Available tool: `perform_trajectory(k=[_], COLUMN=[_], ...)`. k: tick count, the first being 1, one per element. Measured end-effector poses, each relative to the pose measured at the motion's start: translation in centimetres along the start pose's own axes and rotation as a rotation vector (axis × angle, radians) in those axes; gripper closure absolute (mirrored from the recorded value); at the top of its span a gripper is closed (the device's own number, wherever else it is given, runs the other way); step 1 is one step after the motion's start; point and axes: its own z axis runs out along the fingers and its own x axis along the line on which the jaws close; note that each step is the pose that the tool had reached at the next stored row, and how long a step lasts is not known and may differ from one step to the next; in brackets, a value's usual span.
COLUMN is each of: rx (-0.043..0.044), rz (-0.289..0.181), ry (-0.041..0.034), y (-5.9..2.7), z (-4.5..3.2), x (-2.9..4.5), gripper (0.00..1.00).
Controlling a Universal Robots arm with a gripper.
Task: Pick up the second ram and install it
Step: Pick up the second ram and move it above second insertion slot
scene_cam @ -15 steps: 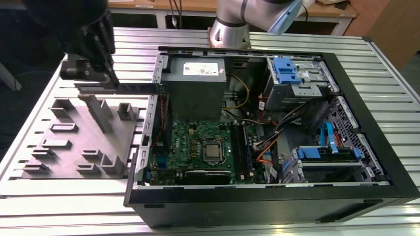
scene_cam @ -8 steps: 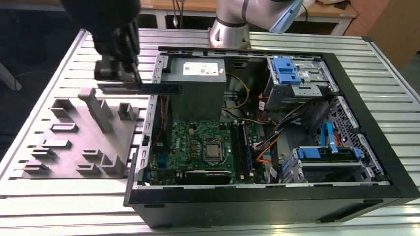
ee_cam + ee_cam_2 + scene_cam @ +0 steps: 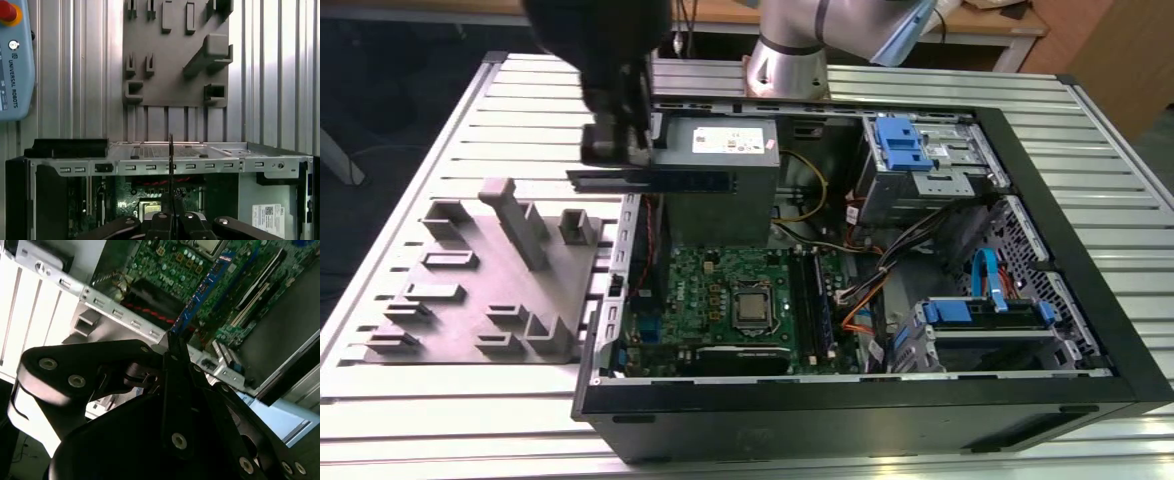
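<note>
Nearest in the exterior view, the open computer case (image 3: pixel 854 400) lies on its side on the slatted tabletop (image 3: pixel 454 430). The green motherboard (image 3: pixel 707 290) faces up inside it. The narrow black slots (image 3: pixel 803 300) run near to far along the motherboard's side toward the exterior view's right. One slot seems to carry a bluish stick already, though I cannot tell for certain.

Farther back and higher, the end effector (image 3: pixel 620 165) is closed on the memory stick (image 3: pixel 680 183). It grips the stick near its middle, and the ends reach out toward the exterior view's left and right. The stick hangs level in the air above the far left part of the case, over its left wall and just in front of the power supply (image 3: pixel 720 150). It touches nothing but the fingers. In the second wrist view the black fingers (image 3: pixel 175 370) pinch the blue board on both faces, with the motherboard well below it.

On the exterior view's left, beside the case, stands the gray holder (image 3: pixel 480 290) with its brackets. No stick can be seen in it.

As I judge it, the pick-up is done, since the stick is lifted and held firmly. The installing is not done. The stick is well apart from the slots, off to their left and above them, and not yet lined up with their run.
</note>
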Motion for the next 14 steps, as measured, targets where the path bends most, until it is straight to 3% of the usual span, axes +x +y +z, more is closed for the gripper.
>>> perform_trajectory(k=[14], rx=[0.0001], rz=[0.0], ry=[0.0], y=[-6.18], z=[0.18], x=[-0.09], gripper=[0.91])
